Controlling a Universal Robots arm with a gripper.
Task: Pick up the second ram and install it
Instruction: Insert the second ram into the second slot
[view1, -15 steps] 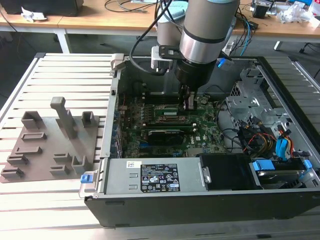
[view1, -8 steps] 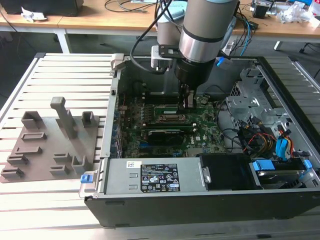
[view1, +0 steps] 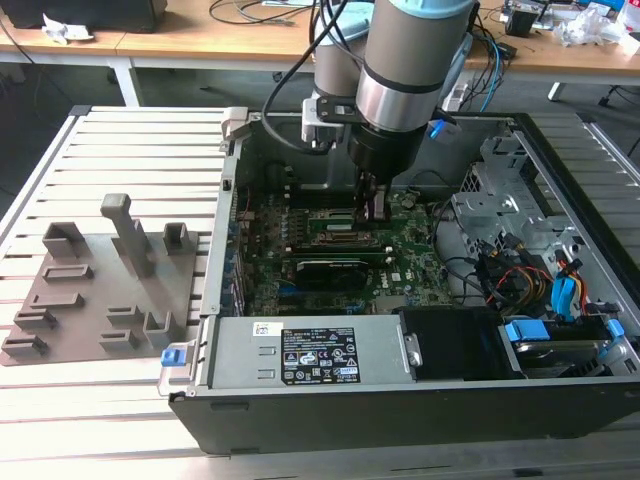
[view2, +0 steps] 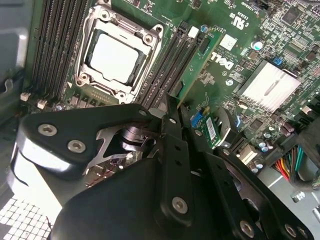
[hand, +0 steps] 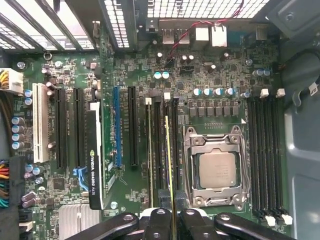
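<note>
The second ram (hand: 168, 155) is a slim green strip seen edge-on in the first wrist view, standing along the black memory slots beside the CPU socket (hand: 216, 170). My gripper (hand: 173, 202) is shut on one end of it, with a black finger on either side. In the second wrist view the ram's flat green face (view2: 200, 65) runs away from the gripper (view2: 172, 112), next to the socket (view2: 119, 52). In the exterior view the gripper (view1: 376, 212) reaches down inside the open computer case over the motherboard (view1: 400, 265). I cannot tell whether the ram sits fully in its slot.
Another slim strip (hand: 150, 150) stands in a nearby slot. A black graphics card (hand: 94, 155) lies across the board further from the socket. The case walls, drive cage (view1: 500, 200) and cables (view1: 530, 280) hem in the arm. A grey holder tray (view1: 100, 290) lies outside on the slatted table.
</note>
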